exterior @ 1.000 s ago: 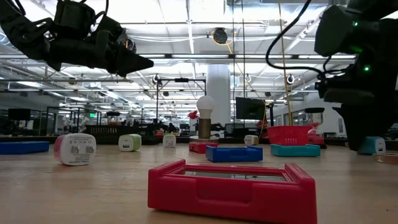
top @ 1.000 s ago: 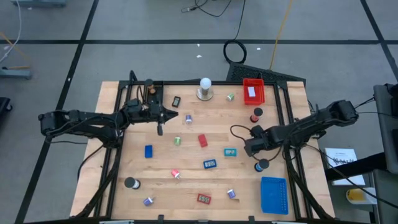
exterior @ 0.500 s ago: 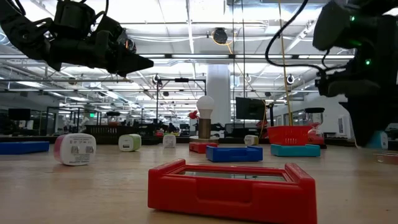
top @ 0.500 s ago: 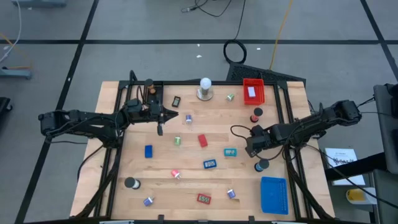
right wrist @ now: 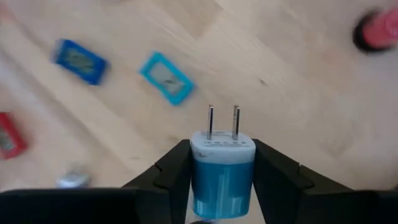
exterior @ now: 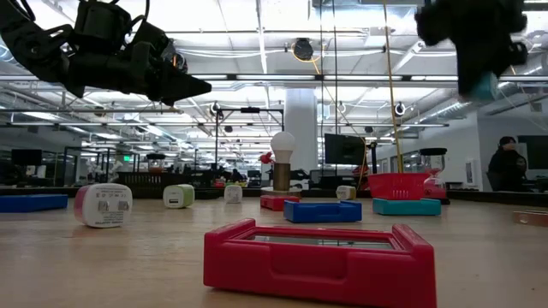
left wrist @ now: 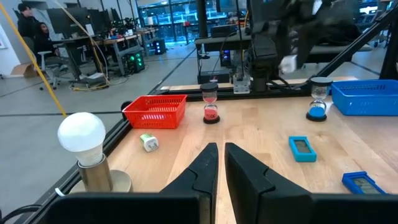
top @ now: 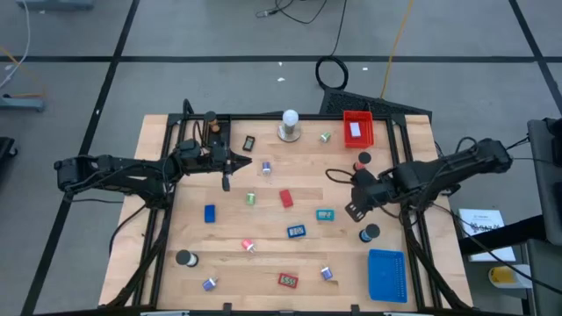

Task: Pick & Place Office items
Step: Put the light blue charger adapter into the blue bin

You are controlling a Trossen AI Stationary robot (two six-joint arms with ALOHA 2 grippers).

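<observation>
The right gripper holds a small plug adapter clenched between its two fingers: a blue body with a white cap and two metal prongs sticking out forward. In the high view this gripper hangs above the bench toward its right edge, about halfway along that edge, and in the low view the blue piece is well clear of the wood.

Beneath it lie a teal flat block and a blue flat block, both bearing pale labels, with a red block farther off. From above, the teal one and the blue one sit near the middle of the bench, the red block just beyond them.

Near the right edge a small hourglass on a dark base stands just beside the gripper, and another with red sand stands toward the far right corner beside the red basket. The blue tray lies in the near right corner. A white bulb on a grey base stands at the far edge.

The left gripper waits above the far left part of the bench, its fingers closed nearly together on nothing.
</observation>
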